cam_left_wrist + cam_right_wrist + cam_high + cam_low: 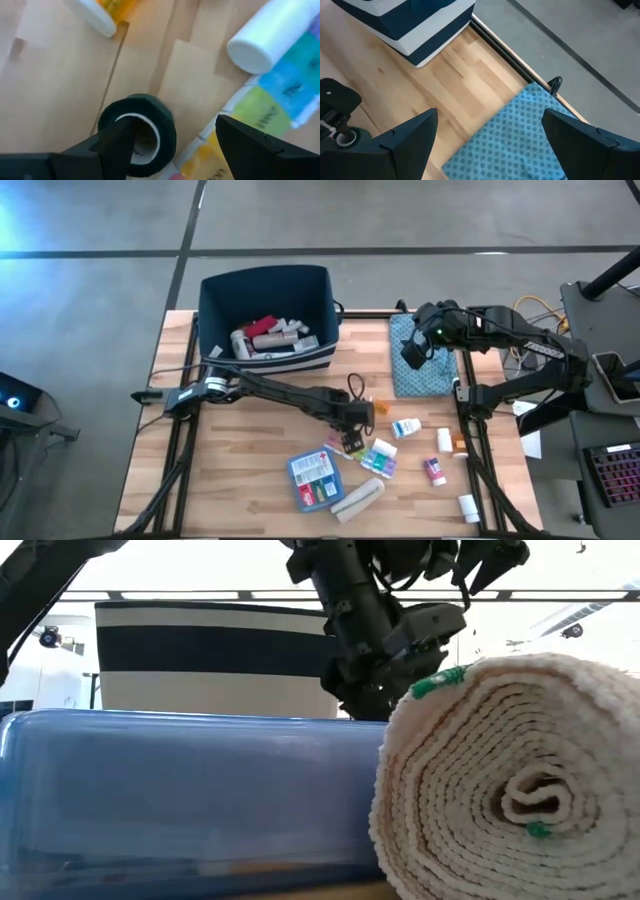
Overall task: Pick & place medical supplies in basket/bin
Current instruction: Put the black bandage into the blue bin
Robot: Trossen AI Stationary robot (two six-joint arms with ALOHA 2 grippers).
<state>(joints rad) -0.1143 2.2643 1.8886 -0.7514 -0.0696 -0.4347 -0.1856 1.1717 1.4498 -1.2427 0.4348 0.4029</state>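
At the upper left of centre in the high view stands the navy bin (265,315), at the far edge of the wooden table (240,470), with several white and red supplies already lying inside it. From the table's left edge the left arm reaches diagonally down to the middle of the picture, where the left gripper (352,442) hangs low over the wood among the loose items. In its wrist view its fingers stand apart, one on each side of a dark green tape roll (139,134) that lies flat on the table; one finger overlaps the roll's rim, but the fingers are not clamped on it. Just beside the roll lies the rainbow pill organizer (270,107), with a white bottle (272,32) resting against it.

Lower in the high view, left of centre, lies the blue-red flat box (313,478), and just right of it the beige bandage roll (358,500); in the low view these two fill the foreground. Further right, small white bottles and tubes (405,428) lie scattered toward the table's right edge.

In the upper right, the right gripper (415,348) hovers above the teal patterned pouch (420,370). Its fingers are spread wide and hold nothing, and the pouch lies flat below them near the table's far right corner.
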